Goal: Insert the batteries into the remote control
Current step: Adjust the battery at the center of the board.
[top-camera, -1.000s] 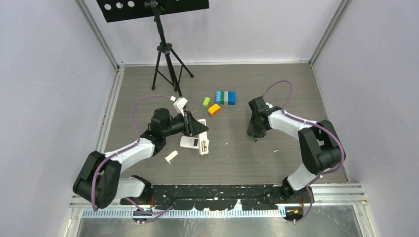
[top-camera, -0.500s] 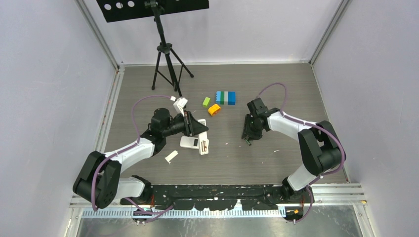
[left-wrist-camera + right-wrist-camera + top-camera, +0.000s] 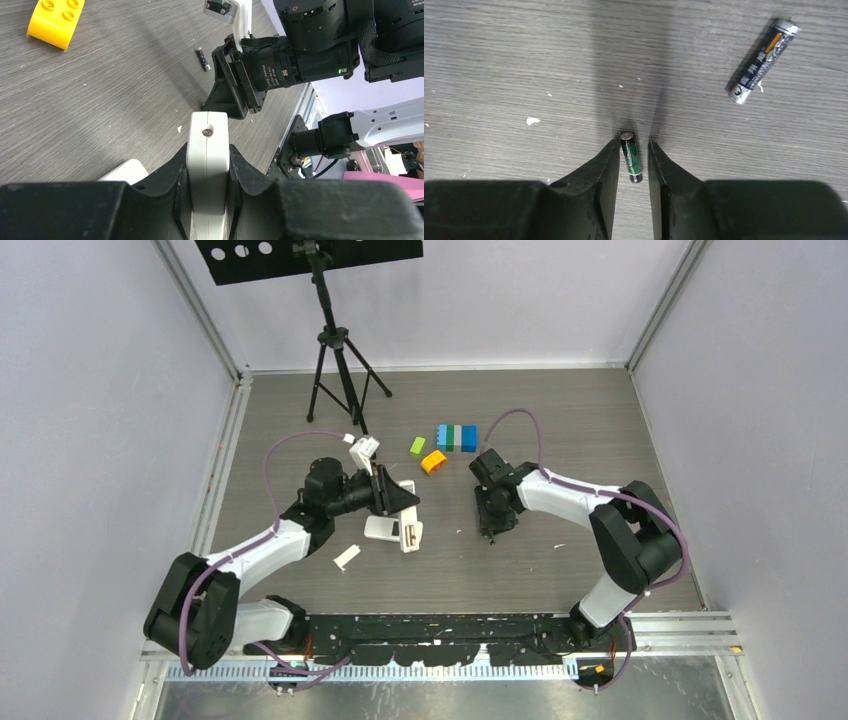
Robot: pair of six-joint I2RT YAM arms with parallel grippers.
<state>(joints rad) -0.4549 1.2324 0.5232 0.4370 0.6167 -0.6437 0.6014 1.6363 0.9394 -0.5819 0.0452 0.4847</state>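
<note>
The left claw (image 3: 208, 160) is clamped on the two sides of the white remote control (image 3: 207, 135) and holds it with its open battery compartment facing up. This probably fixes the housing so that a cell can be pressed in without it sliding. The right claw (image 3: 633, 150) stands tip-down at the bench (image 3: 499, 60), well apart from the remote control, with one green battery (image 3: 631, 162) lengthwise between its jaws; a thin gap shows on one side, so whether the pads grip it cannot be told. A second battery (image 3: 763, 60) lies loose nearby, probably awaiting a later pick.
</note>
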